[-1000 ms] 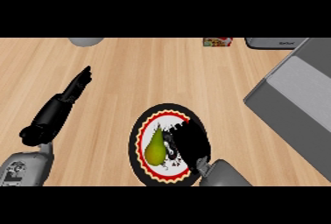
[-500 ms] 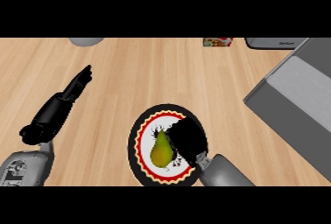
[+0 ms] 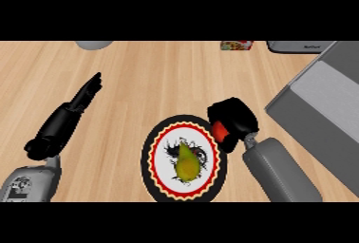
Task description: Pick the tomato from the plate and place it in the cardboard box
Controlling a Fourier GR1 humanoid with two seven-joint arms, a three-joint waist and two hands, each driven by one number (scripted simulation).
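Pear on plate, box to its right

So the count: one plate near the middle with one pear on it, one tomato just right of the plate's far edge, and one big grey box on the right. Two hands, left and right. Along the far edge there's one grey round thing at left, one small colourful packet, and one grey appliance at right.
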